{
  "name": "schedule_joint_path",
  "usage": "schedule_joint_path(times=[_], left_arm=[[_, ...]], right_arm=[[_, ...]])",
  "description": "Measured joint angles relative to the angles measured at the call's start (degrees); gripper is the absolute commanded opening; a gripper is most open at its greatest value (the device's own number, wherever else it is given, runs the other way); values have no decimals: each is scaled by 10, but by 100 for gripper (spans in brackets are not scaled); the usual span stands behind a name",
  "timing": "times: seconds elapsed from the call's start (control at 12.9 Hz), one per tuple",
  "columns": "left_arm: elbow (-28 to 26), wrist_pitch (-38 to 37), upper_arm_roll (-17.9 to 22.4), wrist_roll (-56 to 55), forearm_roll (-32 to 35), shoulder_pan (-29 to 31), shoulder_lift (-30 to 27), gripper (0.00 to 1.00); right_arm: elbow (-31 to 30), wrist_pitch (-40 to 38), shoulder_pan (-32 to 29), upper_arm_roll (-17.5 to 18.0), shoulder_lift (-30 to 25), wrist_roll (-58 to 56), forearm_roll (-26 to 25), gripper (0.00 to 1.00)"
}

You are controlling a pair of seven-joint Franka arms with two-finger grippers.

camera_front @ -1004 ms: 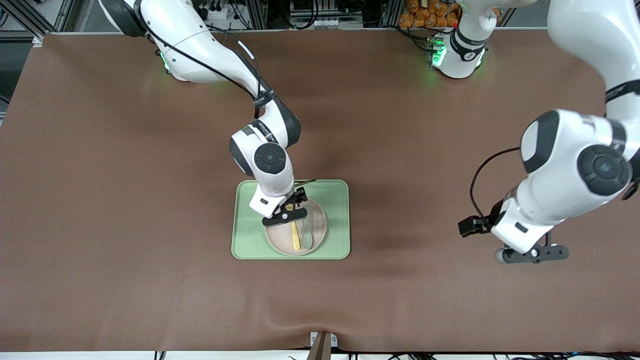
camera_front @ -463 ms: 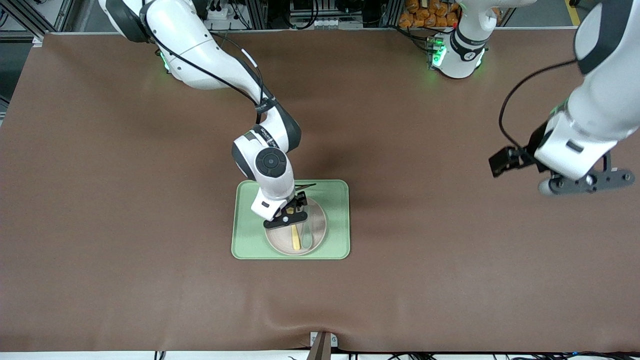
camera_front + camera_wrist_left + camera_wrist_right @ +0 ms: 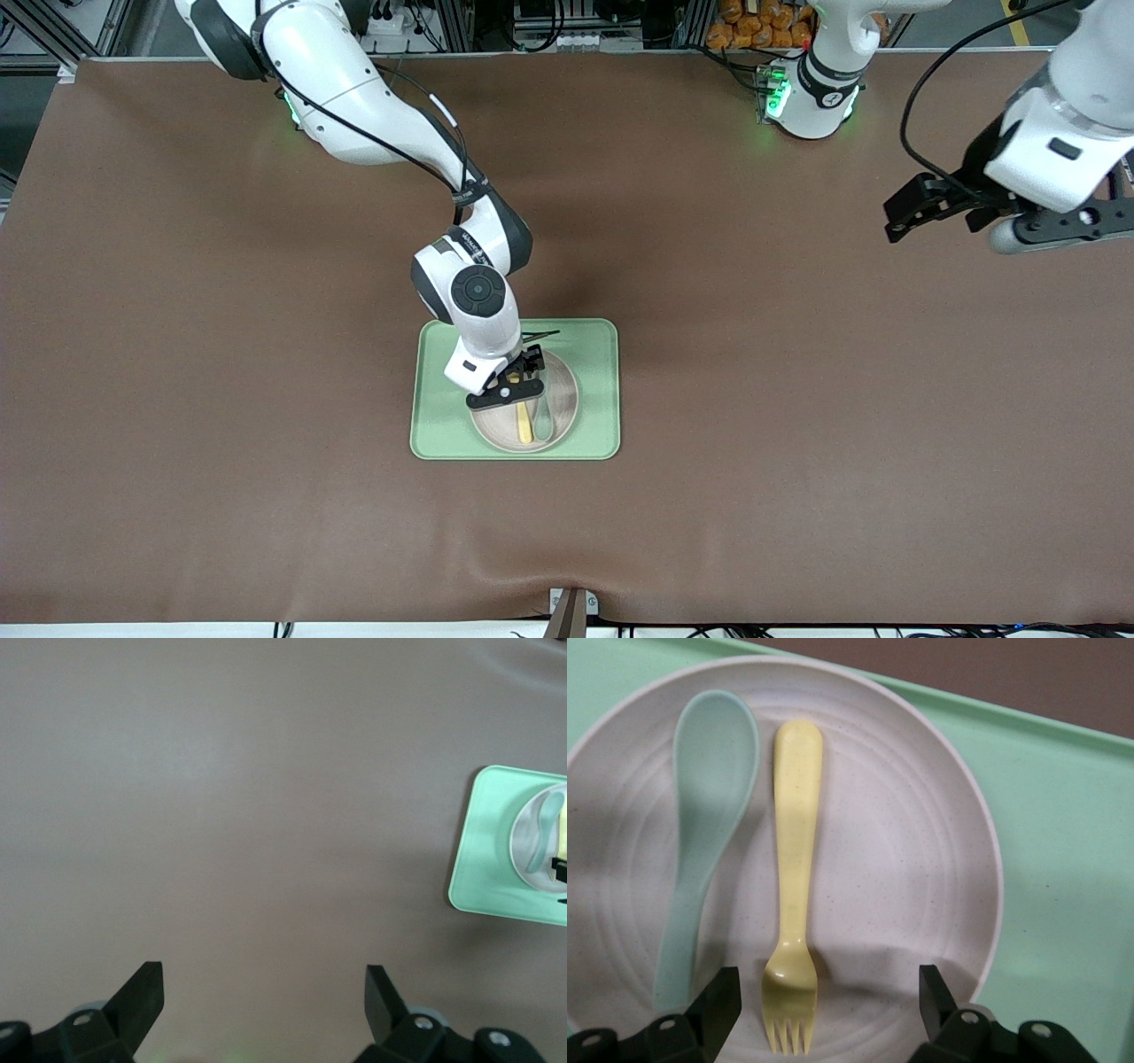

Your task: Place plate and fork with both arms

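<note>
The off-white plate (image 3: 563, 409) lies in the light-green tray (image 3: 602, 390) at mid-table. The pale-yellow fork (image 3: 525, 425) lies flat on the plate beside a grey-green spoon (image 3: 543, 420). My right gripper (image 3: 508, 387) hangs open just above the plate, its fingers astride the fork's tined end; in the right wrist view the fork (image 3: 793, 886) lies between the open fingertips (image 3: 719, 1005), untouched, on the plate (image 3: 921, 868). My left gripper (image 3: 1019, 232) is open and empty, raised over bare table at the left arm's end; its wrist view shows the tray (image 3: 483, 873) far off.
A brown mat (image 3: 266, 354) covers the whole table. The spoon (image 3: 700, 833) lies parallel to the fork on the plate. A small bracket (image 3: 571, 607) sits at the table edge nearest the front camera.
My left gripper has risen and drawn back toward its base, away from the front camera. My right gripper has sunk slightly over the fork's tined end. Fork, spoon and plate have not moved.
</note>
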Motion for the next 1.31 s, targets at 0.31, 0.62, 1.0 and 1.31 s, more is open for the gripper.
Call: schedule_joint_path(times=[0.31, 0.62, 1.0, 1.31], left_arm=[[-8, 23, 59, 46, -5, -6, 0, 100], [-31, 24, 84, 65, -7, -7, -23, 100], [-58, 42, 86, 68, -7, -11, -36, 100], [-59, 48, 96, 83, -7, -11, -36, 100]], right_arm=[[0, 16, 0, 0, 7, 1, 0, 79], [1, 21, 1, 2, 12, 2, 0, 48], [4, 21, 1, 4, 12, 2, 0, 0], [5, 21, 1, 4, 12, 2, 0, 0]])
